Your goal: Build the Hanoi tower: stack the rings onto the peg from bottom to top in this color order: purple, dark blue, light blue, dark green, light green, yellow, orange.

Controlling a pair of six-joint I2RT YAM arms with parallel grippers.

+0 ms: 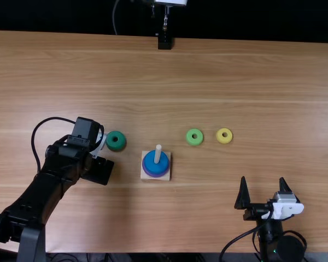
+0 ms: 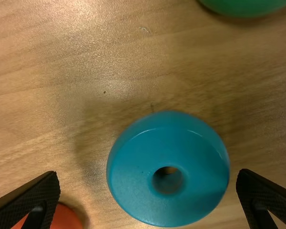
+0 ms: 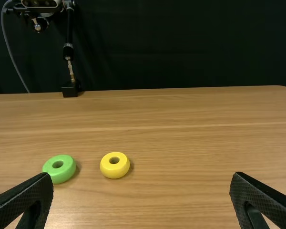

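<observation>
In the top view my left gripper (image 1: 100,145) points down beside the dark green ring (image 1: 116,141). The left wrist view has the light blue ring (image 2: 133,191) between the open fingers of my left gripper (image 2: 148,175), with an orange ring (image 2: 57,220) by one finger and the dark green ring (image 2: 245,5) farther off. A dark blue ring (image 1: 151,164) lies over a purple ring (image 1: 156,176) on the peg (image 1: 158,153). Light green (image 1: 194,137) and yellow (image 1: 224,136) rings lie right of it. My right gripper (image 1: 263,180), also (image 3: 142,175), stands open, holding nothing.
The peg's square wooden base (image 1: 144,158) stands near the table's middle, right of the left arm. At the table's far edge is a black stand (image 1: 165,42) with a cable beside it. The right arm is at the near edge.
</observation>
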